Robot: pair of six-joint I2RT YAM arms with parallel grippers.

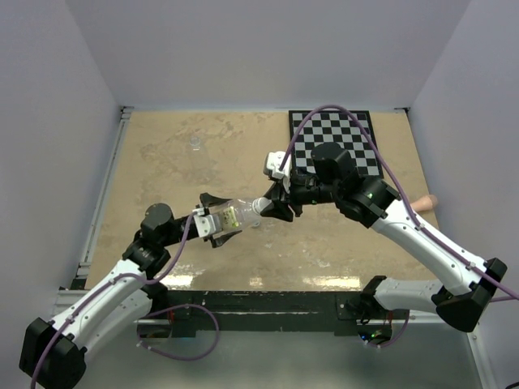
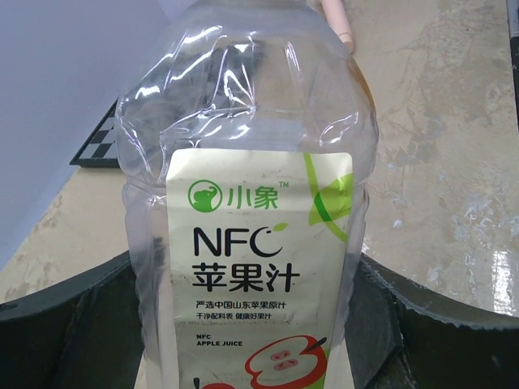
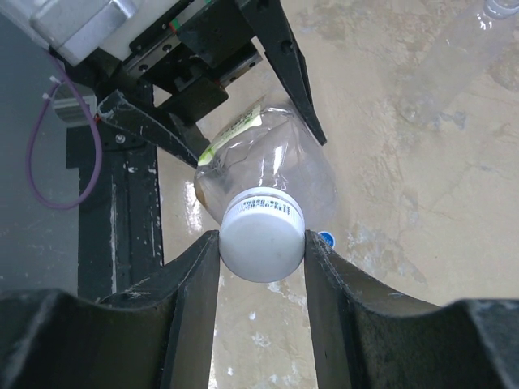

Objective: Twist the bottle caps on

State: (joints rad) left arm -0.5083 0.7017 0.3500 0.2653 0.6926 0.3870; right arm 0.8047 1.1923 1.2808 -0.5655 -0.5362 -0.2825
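Observation:
My left gripper [image 1: 220, 219] is shut on the taller bottle [image 1: 233, 215] and holds it on its side above the table. In the left wrist view the bottle's white label [image 2: 251, 267] with a red apple fills the space between my fingers [image 2: 73, 324]. My right gripper [image 1: 272, 207] is shut on the white cap [image 3: 261, 239], which sits on the bottle's neck. The blue cap [image 3: 326, 238] lies on the table just beyond the neck. The short plain bottle [image 1: 195, 144] stands at the back left; its top also shows in the right wrist view [image 3: 495, 8].
A black-and-white checkerboard [image 1: 332, 142] lies at the back right, under my right arm. A pinkish stick [image 1: 426, 203] lies at the right edge and shows in the left wrist view [image 2: 336, 20]. White walls close in three sides.

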